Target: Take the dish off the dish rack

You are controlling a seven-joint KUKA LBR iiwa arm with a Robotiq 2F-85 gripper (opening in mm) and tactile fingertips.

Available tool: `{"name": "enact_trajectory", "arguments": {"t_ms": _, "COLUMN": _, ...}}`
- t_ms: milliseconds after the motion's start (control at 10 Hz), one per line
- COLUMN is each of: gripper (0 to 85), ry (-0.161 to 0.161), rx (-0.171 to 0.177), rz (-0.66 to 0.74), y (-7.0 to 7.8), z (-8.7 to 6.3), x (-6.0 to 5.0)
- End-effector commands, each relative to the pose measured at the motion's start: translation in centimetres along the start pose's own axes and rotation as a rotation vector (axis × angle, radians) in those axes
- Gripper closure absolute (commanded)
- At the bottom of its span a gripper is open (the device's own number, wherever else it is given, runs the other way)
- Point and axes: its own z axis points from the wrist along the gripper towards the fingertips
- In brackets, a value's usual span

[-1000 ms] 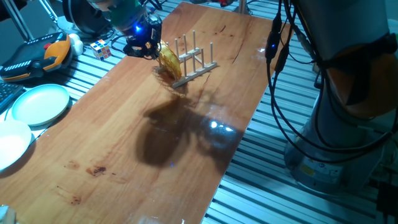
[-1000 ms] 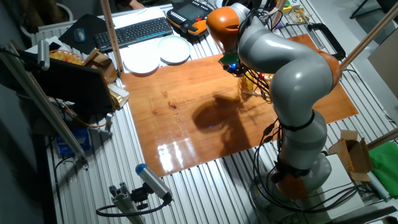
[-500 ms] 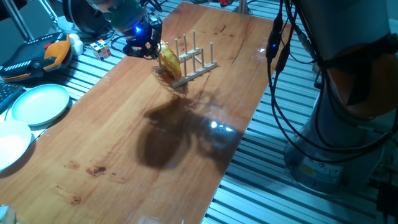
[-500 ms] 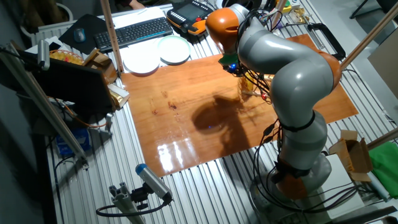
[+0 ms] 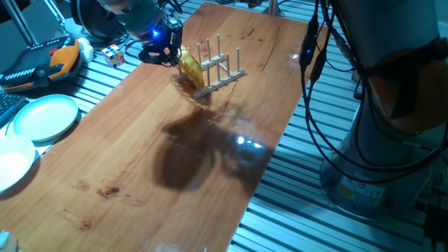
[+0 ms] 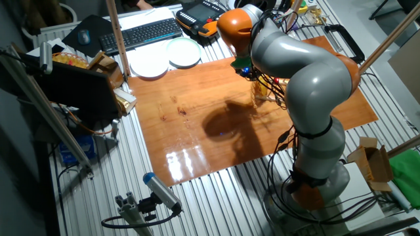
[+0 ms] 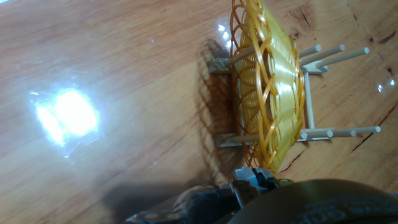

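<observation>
The dish, a yellow woven wicker basket-plate, stands on edge between the pegs of the small wooden dish rack. In one fixed view the dish leans in the near end of the rack, at the far left of the table. My gripper is at the dish's upper left rim. In the hand view my gripper has its fingertips close together on the rim at the bottom of the picture. In the other fixed view the arm hides most of the dish and rack, and my gripper barely shows.
A pale green plate and a white plate lie left of the wooden table. A Rubik's cube and an orange-black pendant lie beyond the table edge. Cables hang at the right edge.
</observation>
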Motion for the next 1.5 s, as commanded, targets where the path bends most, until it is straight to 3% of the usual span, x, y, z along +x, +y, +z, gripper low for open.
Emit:
{"name": "enact_trajectory", "arguments": {"t_ms": 0, "gripper": 84.3, "ry": 0.000, "rx": 0.001, "rz": 0.002, "y": -0.05, "z": 0.00, "x": -0.04}}
{"name": "enact_trajectory", "arguments": {"t_ms": 400, "gripper": 84.3, "ry": -0.008, "rx": 0.011, "rz": 0.014, "y": -0.09, "z": 0.27, "x": -0.12}}
{"name": "enact_trajectory", "arguments": {"t_ms": 1000, "gripper": 84.3, "ry": 0.003, "rx": -0.002, "rz": 0.000, "y": -0.16, "z": 0.56, "x": -0.23}}
{"name": "enact_trajectory", "arguments": {"t_ms": 1400, "gripper": 84.3, "ry": -0.008, "rx": -0.005, "rz": -0.012, "y": -0.16, "z": 0.56, "x": -0.23}}
